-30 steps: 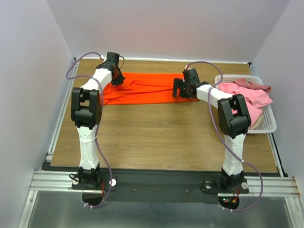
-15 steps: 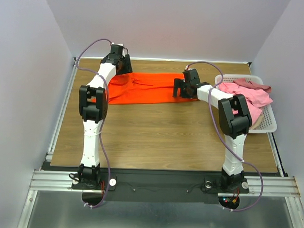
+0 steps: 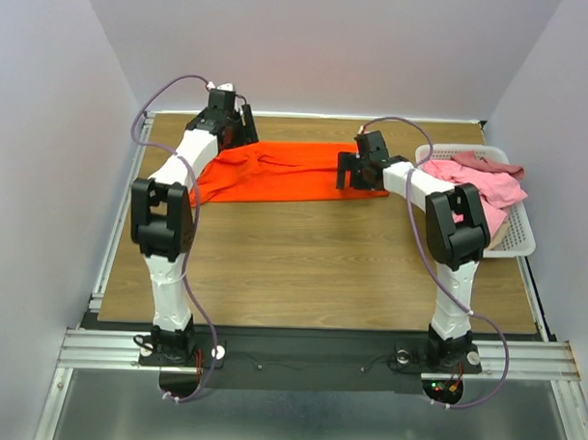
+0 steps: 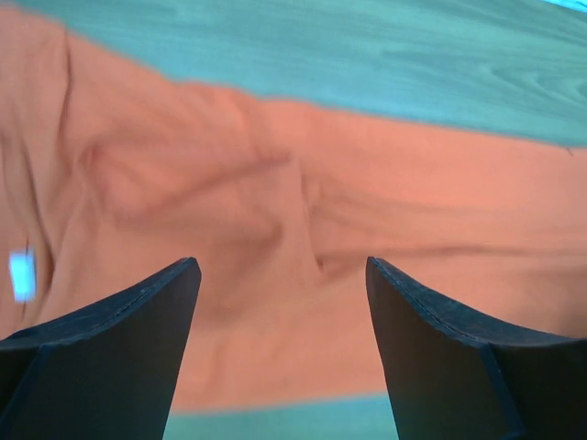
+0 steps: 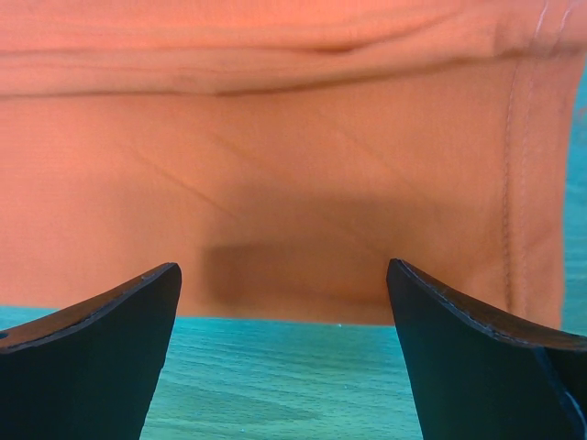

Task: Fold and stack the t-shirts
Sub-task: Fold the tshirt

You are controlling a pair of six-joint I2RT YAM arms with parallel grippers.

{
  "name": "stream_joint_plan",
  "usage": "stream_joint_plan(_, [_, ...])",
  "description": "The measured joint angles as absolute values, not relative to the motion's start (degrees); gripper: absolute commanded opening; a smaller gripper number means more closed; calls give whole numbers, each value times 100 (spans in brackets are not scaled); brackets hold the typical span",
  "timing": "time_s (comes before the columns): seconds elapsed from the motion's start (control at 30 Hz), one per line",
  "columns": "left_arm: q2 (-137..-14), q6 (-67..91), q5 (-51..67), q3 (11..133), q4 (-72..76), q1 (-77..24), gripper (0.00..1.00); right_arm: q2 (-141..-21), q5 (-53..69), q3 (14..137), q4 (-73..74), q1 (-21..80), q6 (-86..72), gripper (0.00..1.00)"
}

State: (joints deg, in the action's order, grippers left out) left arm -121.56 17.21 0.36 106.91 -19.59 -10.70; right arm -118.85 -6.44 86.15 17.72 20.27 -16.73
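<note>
An orange-red t-shirt (image 3: 276, 170) lies folded into a long band across the far middle of the table. My left gripper (image 3: 237, 131) hovers over its left end, open, with only cloth (image 4: 275, 220) below its fingers. At the shirt's right end my right gripper (image 3: 350, 174) stands open above the hem (image 5: 275, 183), holding nothing. Pink and dusty rose t-shirts (image 3: 479, 183) are heaped in the basket at the right.
A white slatted basket (image 3: 517, 239) stands at the table's right edge, beside the right arm. The wooden table (image 3: 312, 259) has metal rails along its left and near edges. Grey walls close in the back and sides.
My left gripper has let go of the shirt's left end, opened, and moved up toward the far edge. The right gripper has stayed open in place.
</note>
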Motion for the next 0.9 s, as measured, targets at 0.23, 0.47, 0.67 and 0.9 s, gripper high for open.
stream_joint_plan(0.23, [-10477,2318,-255,8276,-1232,-1194,85,-12016,-799,9710,1966,2027,-1354,100])
stream_joint_plan(0.47, [-10781,2694,-399,7489,-1151,-1011,84,-13190,-1146,11485,1752,2023,-838,100])
stream_joint_plan(0.67, [-11087,3004,-239,7426,-961,-576,84,-14328,-1468,12269,1778,1994,-698,100])
stream_joint_plan(0.9, [-11561,3026,-78,8031,-923,-272,84,-13845,-1282,11161,1459,1935,-1194,100])
